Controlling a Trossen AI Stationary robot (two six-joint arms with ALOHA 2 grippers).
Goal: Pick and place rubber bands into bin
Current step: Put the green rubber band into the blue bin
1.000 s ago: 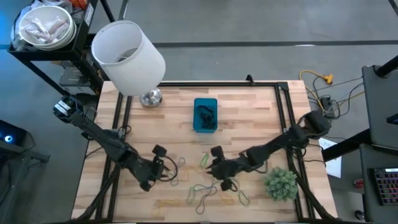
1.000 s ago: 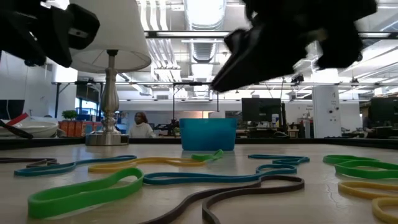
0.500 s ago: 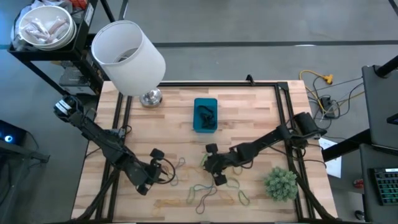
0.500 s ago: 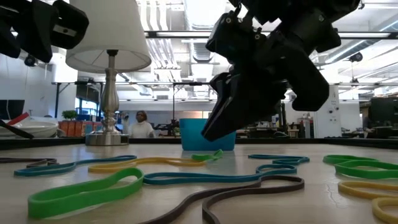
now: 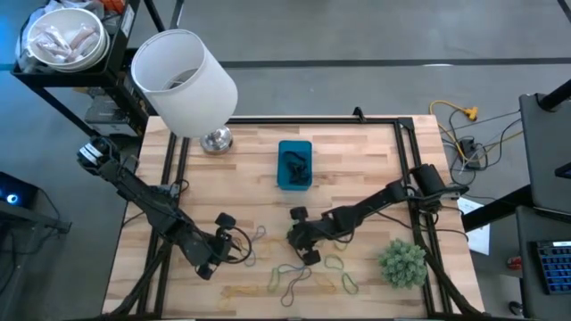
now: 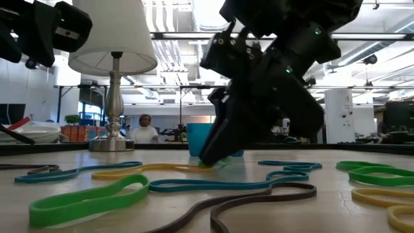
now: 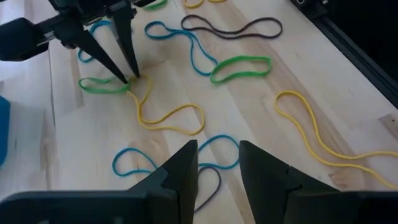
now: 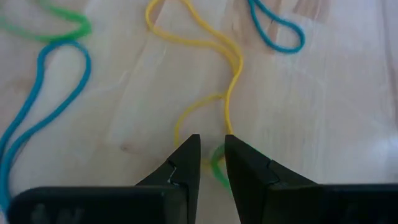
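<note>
Several rubber bands in green, yellow, blue and dark brown lie loose on the near half of the wooden table (image 5: 357, 178). The blue bin (image 5: 294, 165) stands at mid-table and has dark bands inside. My right gripper (image 5: 293, 236) is down at the table. Its open fingers straddle the spot where a green band (image 7: 102, 86) meets a yellow band (image 7: 168, 118). My left gripper (image 5: 234, 250) hovers open over a blue band (image 7: 214, 146) near the table's left and holds nothing. My right gripper slants down from the table's right side, with its fingertips (image 8: 189, 152) at the table top. The yellow band's end (image 8: 208, 163) and the green band's end (image 8: 217, 168) lie in the narrow gap between them. Whether the fingers touch either band I cannot tell.
A lamp with a big white shade (image 5: 183, 80) stands at the far left corner. A fuzzy green plant ball (image 5: 403, 263) sits near the right edge. Black frame rails (image 5: 412, 169) run along the table's sides. In the low view a person (image 6: 143, 129) sits far behind the table.
My right gripper has gone toward the table's left edge and down, until its fingertips reached the table at the green and yellow bands. The bands lie as before.
</note>
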